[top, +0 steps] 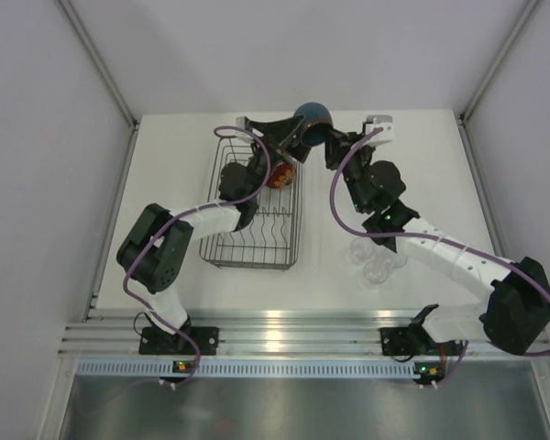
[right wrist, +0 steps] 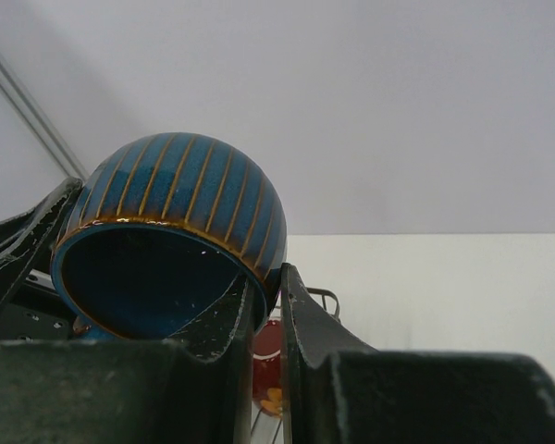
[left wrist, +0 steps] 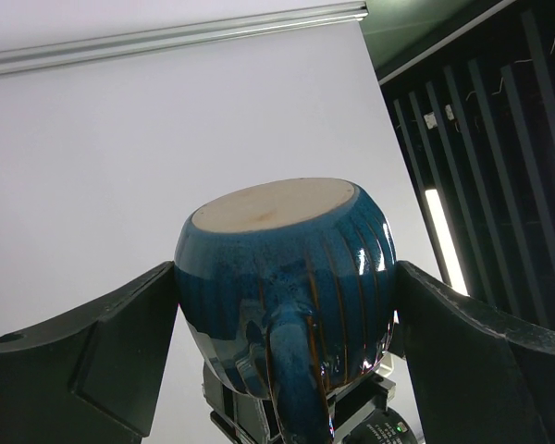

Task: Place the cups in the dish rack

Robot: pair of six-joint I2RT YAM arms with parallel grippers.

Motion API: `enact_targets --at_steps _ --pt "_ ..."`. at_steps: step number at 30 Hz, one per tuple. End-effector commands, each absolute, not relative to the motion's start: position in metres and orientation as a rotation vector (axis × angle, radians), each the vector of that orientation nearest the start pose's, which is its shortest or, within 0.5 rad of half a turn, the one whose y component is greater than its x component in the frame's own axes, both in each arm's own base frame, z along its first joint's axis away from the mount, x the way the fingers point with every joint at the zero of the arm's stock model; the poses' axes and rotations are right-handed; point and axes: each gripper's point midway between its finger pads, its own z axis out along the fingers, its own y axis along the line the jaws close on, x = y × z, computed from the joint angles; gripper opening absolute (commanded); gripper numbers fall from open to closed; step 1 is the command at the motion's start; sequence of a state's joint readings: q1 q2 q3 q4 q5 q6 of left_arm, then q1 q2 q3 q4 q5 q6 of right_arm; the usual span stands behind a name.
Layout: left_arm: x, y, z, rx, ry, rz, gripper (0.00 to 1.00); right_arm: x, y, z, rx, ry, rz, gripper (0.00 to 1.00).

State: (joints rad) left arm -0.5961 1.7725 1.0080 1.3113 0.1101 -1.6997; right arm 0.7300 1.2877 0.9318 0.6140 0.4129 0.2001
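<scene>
The right gripper (right wrist: 266, 305) is pinching the rim of the small dark-blue round cup with thin brown stripes (top: 312, 117), its two fingers (right wrist: 222, 324) close together with the cup's wall between them, and it is holding the cup tipped on its side up in the air, near the far end of the dark wire dish rack (top: 222, 240). The left gripper (left wrist: 285, 277) is reaching in from the other side with its fingers spread wide around the cup's belly, and I cannot tell if they are squeezing it. A red cup (top: 280, 176) is sitting inside the rack, and little clear glasses (top: 376, 264) are standing on the white table (top: 422, 183) to the right of it.
</scene>
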Motion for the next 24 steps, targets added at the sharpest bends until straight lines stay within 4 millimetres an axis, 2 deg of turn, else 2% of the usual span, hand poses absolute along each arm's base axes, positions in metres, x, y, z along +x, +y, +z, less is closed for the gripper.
enact_targets --at_steps 1,2,3,6,9,10,12,13,17,19,24 --pt "0.365 -0.324 0.419 -0.452 0.998 -2.158 0.73 0.322 0.322 0.343 -0.342 1.393 0.784 0.00" --pt "0.365 -0.324 0.418 -0.452 1.003 -2.160 0.64 0.323 0.323 0.341 -0.341 1.398 0.783 0.00" --pt "0.364 -0.325 0.417 -0.449 1.011 -2.163 0.41 0.323 0.323 0.340 -0.341 1.401 0.781 0.00" --pt "0.365 -0.322 0.413 -0.452 1.023 -2.158 0.18 0.324 0.324 0.336 -0.339 1.410 0.781 0.00" --pt "0.366 -0.320 0.408 -0.451 1.039 -2.152 0.15 0.327 0.320 0.336 -0.314 1.415 0.769 0.00" --pt "0.366 -0.319 0.407 -0.449 1.042 -2.150 0.16 0.328 0.319 0.336 -0.307 1.416 0.764 0.00" --pt "0.365 -0.319 0.405 -0.440 1.054 -2.149 0.28 0.330 0.316 0.338 -0.288 1.420 0.751 0.00" --pt "0.364 -0.319 0.405 -0.430 1.060 -2.149 0.40 0.333 0.312 0.340 -0.264 1.417 0.737 0.00" --pt "0.361 -0.318 0.398 -0.413 1.091 -2.139 0.71 0.335 0.300 0.348 -0.225 1.402 0.698 0.00" --pt "0.359 -0.316 0.394 -0.408 1.104 -2.133 0.78 0.336 0.295 0.354 -0.217 1.390 0.681 0.00" --pt "0.356 -0.313 0.387 -0.388 1.134 -2.117 0.87 0.340 0.289 0.358 -0.211 1.384 0.663 0.00"
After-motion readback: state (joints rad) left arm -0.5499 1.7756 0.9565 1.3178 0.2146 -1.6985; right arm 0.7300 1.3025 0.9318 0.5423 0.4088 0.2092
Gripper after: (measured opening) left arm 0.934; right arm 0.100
